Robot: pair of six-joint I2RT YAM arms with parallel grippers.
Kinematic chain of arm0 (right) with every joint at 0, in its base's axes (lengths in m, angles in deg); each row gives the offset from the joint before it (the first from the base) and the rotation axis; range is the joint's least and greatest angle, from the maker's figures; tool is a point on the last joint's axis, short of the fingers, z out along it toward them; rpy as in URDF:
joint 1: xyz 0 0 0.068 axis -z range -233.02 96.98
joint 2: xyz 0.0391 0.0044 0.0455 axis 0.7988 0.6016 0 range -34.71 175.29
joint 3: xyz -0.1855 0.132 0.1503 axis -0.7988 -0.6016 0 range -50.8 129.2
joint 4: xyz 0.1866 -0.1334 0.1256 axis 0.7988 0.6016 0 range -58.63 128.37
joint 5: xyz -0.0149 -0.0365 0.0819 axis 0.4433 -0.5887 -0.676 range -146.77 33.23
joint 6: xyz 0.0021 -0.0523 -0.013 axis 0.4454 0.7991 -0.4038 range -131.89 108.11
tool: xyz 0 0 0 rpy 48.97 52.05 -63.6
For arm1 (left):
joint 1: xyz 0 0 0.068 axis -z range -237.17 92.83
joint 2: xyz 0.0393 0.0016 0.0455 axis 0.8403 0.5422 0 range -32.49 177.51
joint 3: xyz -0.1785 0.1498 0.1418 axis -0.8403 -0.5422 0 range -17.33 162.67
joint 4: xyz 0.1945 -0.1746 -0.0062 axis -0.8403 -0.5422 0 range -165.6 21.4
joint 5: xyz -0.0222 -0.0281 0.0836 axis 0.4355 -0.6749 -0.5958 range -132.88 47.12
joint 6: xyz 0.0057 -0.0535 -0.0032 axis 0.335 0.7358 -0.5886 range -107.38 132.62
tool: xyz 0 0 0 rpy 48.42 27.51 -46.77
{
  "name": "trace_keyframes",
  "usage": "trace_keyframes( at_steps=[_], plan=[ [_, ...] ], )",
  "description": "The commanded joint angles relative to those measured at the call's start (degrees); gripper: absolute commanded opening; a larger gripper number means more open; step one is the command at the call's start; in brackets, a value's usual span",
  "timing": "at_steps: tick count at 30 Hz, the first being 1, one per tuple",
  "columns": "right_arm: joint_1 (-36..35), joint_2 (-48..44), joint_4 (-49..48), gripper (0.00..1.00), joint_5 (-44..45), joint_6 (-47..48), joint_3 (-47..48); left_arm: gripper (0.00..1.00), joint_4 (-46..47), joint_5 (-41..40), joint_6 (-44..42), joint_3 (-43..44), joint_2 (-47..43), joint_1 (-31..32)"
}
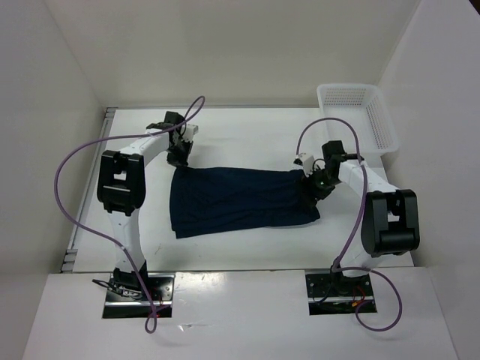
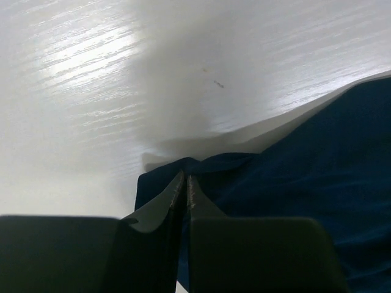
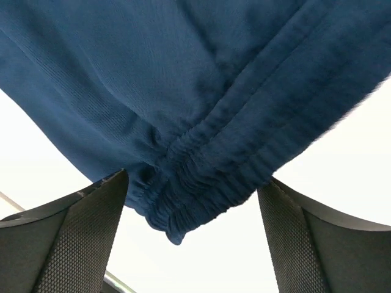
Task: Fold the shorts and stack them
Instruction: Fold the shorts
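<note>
Shorts (image 1: 240, 201) lie folded in half lengthwise across the middle of the table (image 1: 247, 135), waistband end toward your right arm. Left gripper (image 1: 180, 157) sits at the cloth's far left corner, its fingers (image 2: 159, 207) pressed together with the fabric corner nipped at their tips. Right gripper (image 1: 310, 185) stands with jaws wide apart, the gathered waistband (image 3: 195, 189) between them unclamped; you have a white basket (image 1: 358, 112) at the table's far right corner.

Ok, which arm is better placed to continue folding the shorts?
Left, probably. The left gripper is shut on a far corner of the shorts, ready to lift it. The right gripper stands open around the waistband, gripping nothing.
</note>
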Motion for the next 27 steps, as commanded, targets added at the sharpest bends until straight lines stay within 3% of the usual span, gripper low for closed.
trace_keyframes(
  at_steps=[1, 7, 11, 18, 21, 27],
  plan=[
    [-0.1, -2.6, 2.1, 0.91, -3.9, -3.5, 7.7, 0.09, 2.2, -3.7, -0.2, 0.5, -0.2, -0.6],
    [1.1, -1.1, 0.3, 0.97, -8.5, -9.9, 14.6, 0.16, 2.8, -6.2, -0.2, 0.5, -3.4, -0.6],
    [1.1, 2.5, -8.5, 0.92, -0.7, -20.2, 14.5, 0.24, 2.8, -7.2, -0.2, -2.0, -6.8, -0.6],
    [-0.1, 6.3, -11.1, 0.91, 3.9, -21.1, 12.4, 0.42, -0.7, -7.8, -0.2, -9.0, -15.3, -0.6],
    [-0.1, 7.9, -14.2, 0.91, 3.9, -23.3, 11.0, 0.43, -1.2, -6.2, -0.2, -13.1, -16.0, 0.0],
    [-0.1, 13.2, -18.1, 0.85, 7.4, -25.8, 11.7, 0.43, -1.8, -1.6, -0.2, -13.1, -13.4, 0.0]
  ],
)
